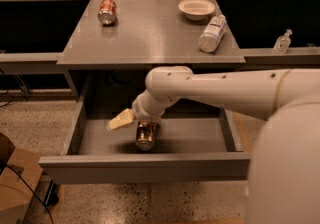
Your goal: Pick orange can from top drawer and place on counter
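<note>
The orange can (145, 135) lies on its side on the floor of the open top drawer (145, 168), near the middle. My gripper (121, 119), with cream-coloured fingers, hangs inside the drawer just above and left of the can, not touching it as far as I can see. My white arm reaches in from the right and crosses over the drawer. The grey counter (150, 38) lies above the drawer.
On the counter lie a red-and-white can (107, 11) at the back left, a white bowl (196, 8) at the back right and a white bottle (212, 33) on its side. A cardboard box (17, 183) sits on the floor at the left.
</note>
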